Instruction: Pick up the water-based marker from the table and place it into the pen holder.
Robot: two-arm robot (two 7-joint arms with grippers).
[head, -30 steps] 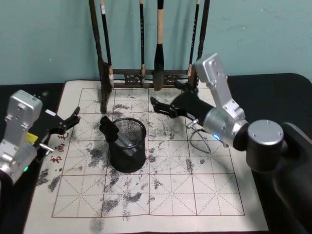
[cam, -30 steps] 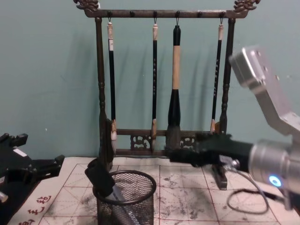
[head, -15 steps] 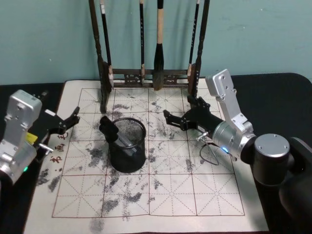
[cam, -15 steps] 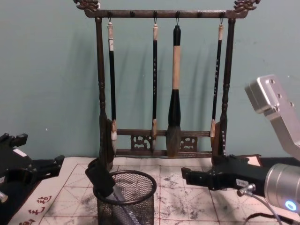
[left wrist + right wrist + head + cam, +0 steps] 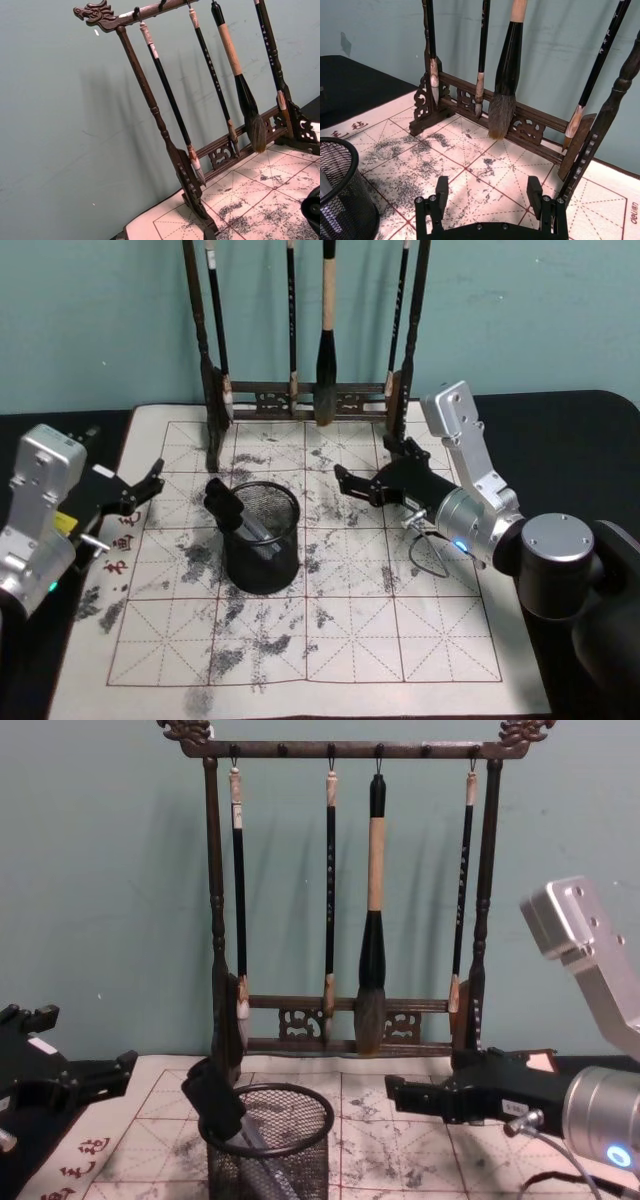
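With the marker leaning in the pen holder, the empty, spread right gripper could clip the brush rack just beyond it, while the spread left gripper idles at the mat's left edge.

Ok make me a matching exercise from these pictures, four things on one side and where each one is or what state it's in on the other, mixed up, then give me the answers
Things:
1. marker
2. right gripper
3. left gripper
4. calligraphy brushes

Places or states:
A. hanging from the wooden brush rack
B. leaning inside the pen holder, black cap over its rim
C. jaws open, empty, over the paper mat to the right of the holder
D. at the mat's left edge, jaws open

Pairs: 1-B, 2-C, 3-D, 4-A
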